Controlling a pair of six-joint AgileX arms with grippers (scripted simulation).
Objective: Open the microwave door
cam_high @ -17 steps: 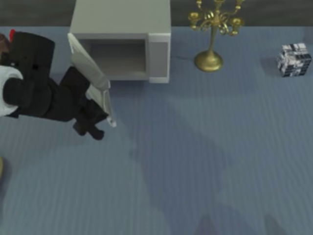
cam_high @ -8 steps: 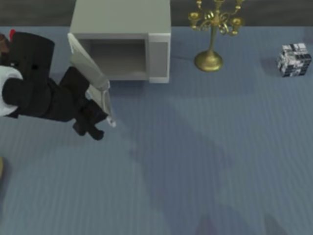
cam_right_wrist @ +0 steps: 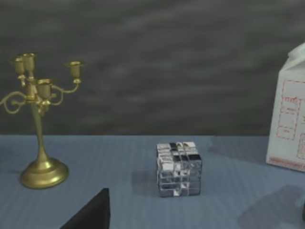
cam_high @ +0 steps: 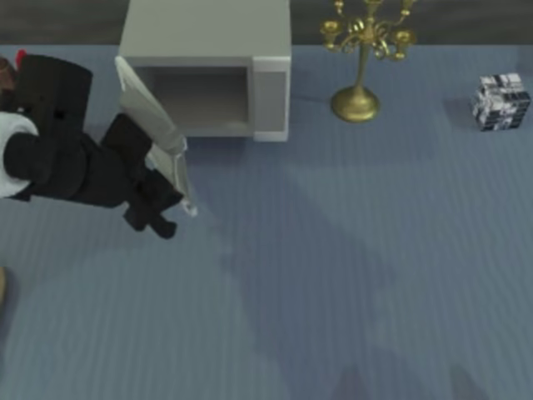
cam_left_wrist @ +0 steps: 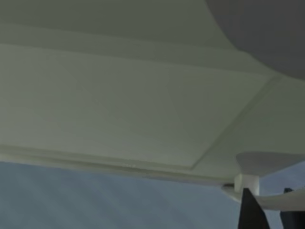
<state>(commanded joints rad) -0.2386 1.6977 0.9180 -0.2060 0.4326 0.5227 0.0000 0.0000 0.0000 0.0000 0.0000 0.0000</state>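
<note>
The microwave (cam_high: 206, 67) stands at the bench's (cam_high: 350, 250) far left with its door (cam_high: 154, 133) swung wide, the left gripper (cam_high: 171, 208) apparently closed on the handle (cam_left_wrist: 257, 191) at the door's free edge; further pulling risks dragging the appliance or slipping off.

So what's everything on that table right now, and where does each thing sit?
microwave: one, light grey, back of table toward the left, cavity exposed
microwave door: one, silver-framed, swung wide open toward the front left
candelabra: one, gold, back, right of the microwave
cube: one, black-and-white mirrored tiles, far right
carton: one, white with red print, only in the right wrist view
table: one, blue-grey
left gripper: black, at the door's handle end
right arm: out of the top view
</note>
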